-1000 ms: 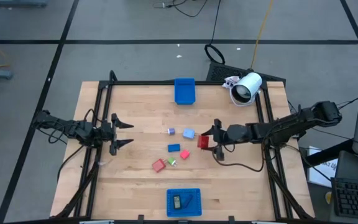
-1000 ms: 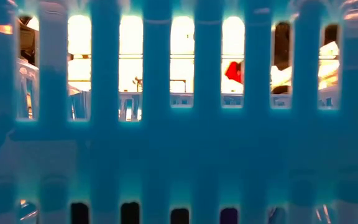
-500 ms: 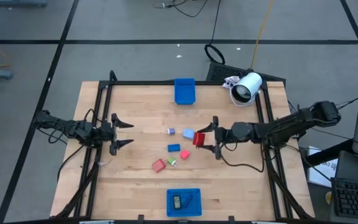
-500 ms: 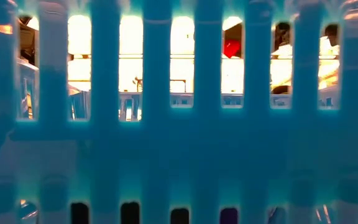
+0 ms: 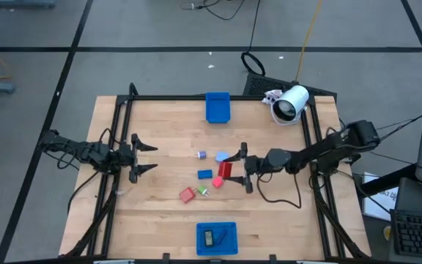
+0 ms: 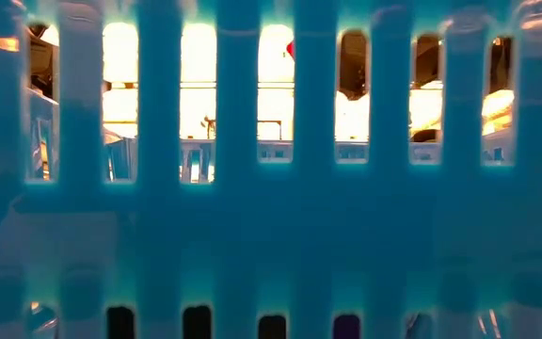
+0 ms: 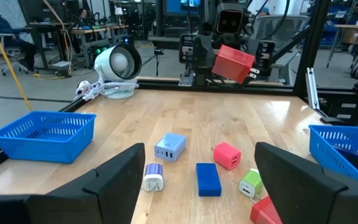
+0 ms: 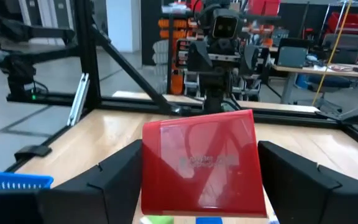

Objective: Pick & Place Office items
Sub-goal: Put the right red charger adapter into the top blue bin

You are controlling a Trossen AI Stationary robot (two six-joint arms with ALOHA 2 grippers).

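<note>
My right gripper (image 5: 234,169) is shut on a red block (image 5: 225,170) and hangs over the middle of the table. The left wrist view shows the red block (image 7: 233,62) well above the wood. Below and to its left lie loose pieces: a light-blue block (image 5: 222,157), a small purple piece (image 5: 201,155), a blue block (image 5: 205,174), a small red cube (image 5: 217,182), a green bit (image 5: 203,191) and another red block (image 5: 187,194). Dark pieces (image 5: 209,237) lie in the near blue tray (image 5: 229,249). My left gripper (image 5: 152,157) waits open at the table's left. My right gripper pinches the red block between its two fingers, one on each side face (image 8: 151,174), with a broad face (image 8: 199,163) toward the wrist camera. The fingers (image 8: 107,180) reach in roughly level from the table's right. The block is lifted clear and slightly tilted.
A second blue tray (image 5: 217,107) sits at the far edge and a white cylindrical device (image 5: 291,103) at the far right corner. A black frame (image 5: 116,139) borders the table. The low view is blocked by the blue tray's slatted wall (image 6: 233,217).
My right gripper has carried the red block toward the table's left and upward, staying shut on it. It now hangs over the loose pieces near the light-blue block. The left arm and the pieces on the table have kept still.
</note>
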